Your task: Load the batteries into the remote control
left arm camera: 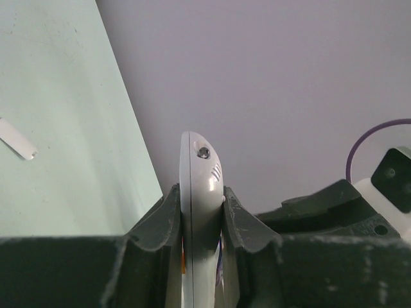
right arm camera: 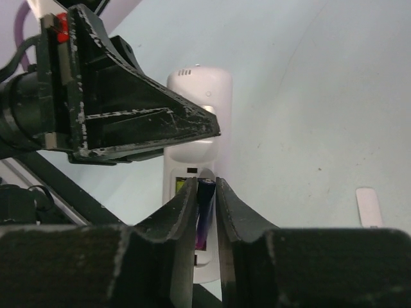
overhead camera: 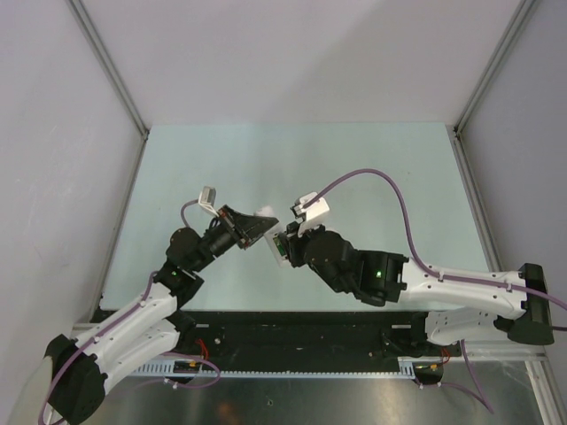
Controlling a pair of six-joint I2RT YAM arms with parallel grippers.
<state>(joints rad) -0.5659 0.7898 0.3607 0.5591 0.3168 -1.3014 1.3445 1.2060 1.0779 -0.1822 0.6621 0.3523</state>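
The left gripper is clamping the remote control edge-on. The right gripper is pinching the purple battery, remote control at its twelve o'clock.

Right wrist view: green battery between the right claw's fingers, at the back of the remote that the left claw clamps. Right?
Not quite. The battery in the right claw is dark purple-blue, not green, as the right wrist view shows. The rest is correct: it sits at the back of the remote, which the left claw clamps.

Pale green table, small white flat strip lying on it (rounded end), grey walls behind.
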